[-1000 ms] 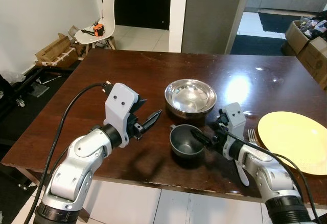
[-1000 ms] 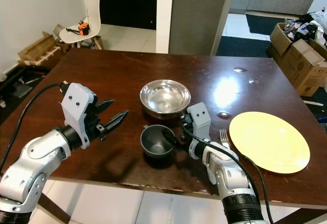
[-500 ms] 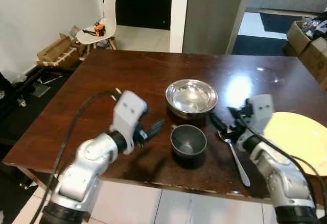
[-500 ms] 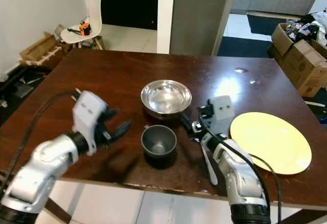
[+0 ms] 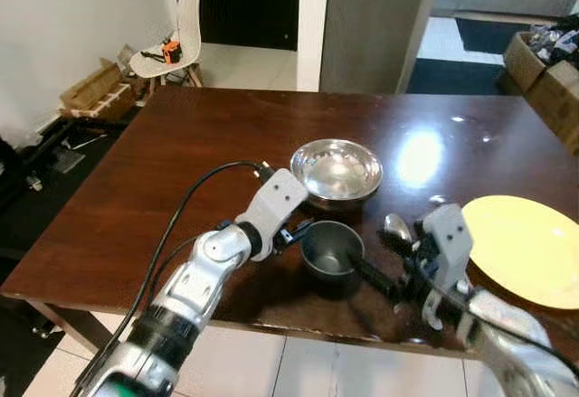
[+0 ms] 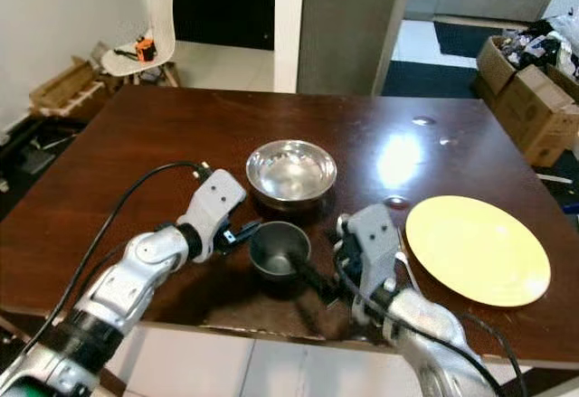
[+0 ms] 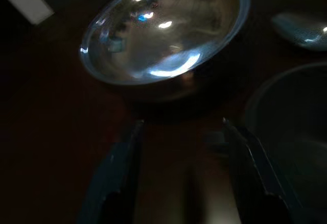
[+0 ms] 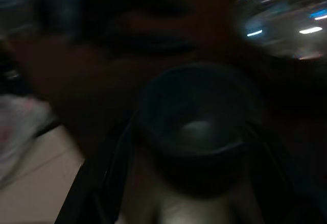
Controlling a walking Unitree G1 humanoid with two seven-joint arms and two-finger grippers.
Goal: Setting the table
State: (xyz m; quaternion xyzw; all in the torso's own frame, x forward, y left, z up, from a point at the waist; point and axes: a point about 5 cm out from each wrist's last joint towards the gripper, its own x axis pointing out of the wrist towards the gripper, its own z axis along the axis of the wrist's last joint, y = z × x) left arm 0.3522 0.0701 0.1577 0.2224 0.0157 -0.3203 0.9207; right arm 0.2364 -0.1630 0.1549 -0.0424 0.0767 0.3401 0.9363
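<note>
Far left bkgd, approx 10 o'clock in the head views: white chair [image 5: 185,31] w/ an orange item on the seat, cardboard boxes [image 5: 95,89] against the wall. Dark wood surface [image 5: 181,153] spans the mid-frame. Left arm reaches in from 7 o'clock; left end effector [image 5: 294,232] sits low over the surface, just beside the dark cup [image 5: 332,252] on its 9 o'clock side, fingers [image 7: 120,178] spread apart w/ nothing between them per the left wrist view. That view looks over the steel bowl [image 7: 163,32] w/ the cup rim [image 7: 288,106] off to one side. Steel bowl [image 5: 336,171] is at the cup's 12 o'clock, near but apart, upright, interior shiny. Cup stands upright near the surface's near edge, approx centre. Right end effector [image 5: 384,281] comes in from 5 o'clock, fingers pointing at the cup's 3–4 o'clock side; right wrist view is dark and blurred but shows the cup [image 8: 196,127] sitting between the two spread fingers [image 8: 110,183] – released, can't tell if either touches it. Spoon [image 5: 398,230] lies on the surface at the cup's 2–3 o'clock, bowl end visible, handle hidden behind the right wrist. Yellow plate [image 5: 525,248] lies flat at 3 o'clock near the surface's right edge. More boxes [image 6: 529,89] on the floor at 2 o'clock.
</note>
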